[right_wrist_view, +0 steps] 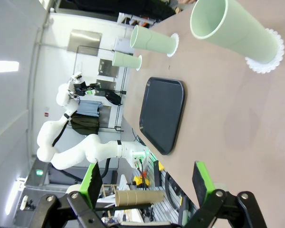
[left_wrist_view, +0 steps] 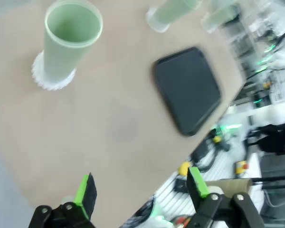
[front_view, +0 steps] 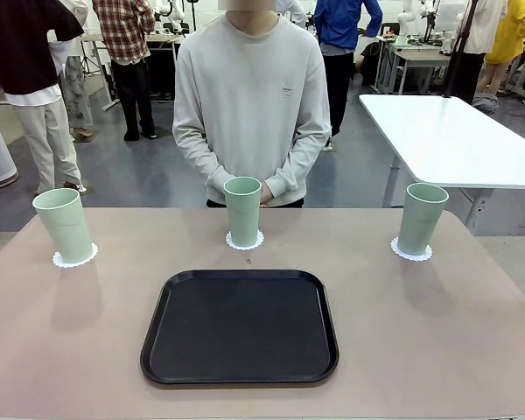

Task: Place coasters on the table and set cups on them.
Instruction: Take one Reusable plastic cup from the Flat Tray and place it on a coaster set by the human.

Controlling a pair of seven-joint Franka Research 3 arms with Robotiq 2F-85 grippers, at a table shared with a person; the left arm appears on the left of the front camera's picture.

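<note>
Three pale mint-green cups are seen standing upright on the beige-pink table (front_view: 87,341), each one placed on its own white lacy coaster. In the front view, the left cup (front_view: 64,226) is set on the left coaster (front_view: 74,258) near the left edge, the middle cup (front_view: 242,211) is set on the middle coaster (front_view: 245,241) at the far side just in front of the person (front_view: 251,96), and the right cup (front_view: 422,218) is set on the right coaster (front_view: 411,252) near the right edge. The three cups are kept well apart from each other. A black rounded tray (front_view: 240,326) is laid on the table nearer to the robot's side, in line with the middle cup, and nothing is seen on it. The person's hands are held together behind the middle cup, and no cup is touched by them. In the left wrist view, the left gripper (left_wrist_view: 141,187) is seen above the table with its green-padded fingers spread wide apart, and nothing is held between them; the left cup is seen farther off. In the right wrist view, the right gripper (right_wrist_view: 146,178) is also spread fully wide and nothing is gripped; the right cup on its coaster is seen beyond it, apart from the fingers.
</note>
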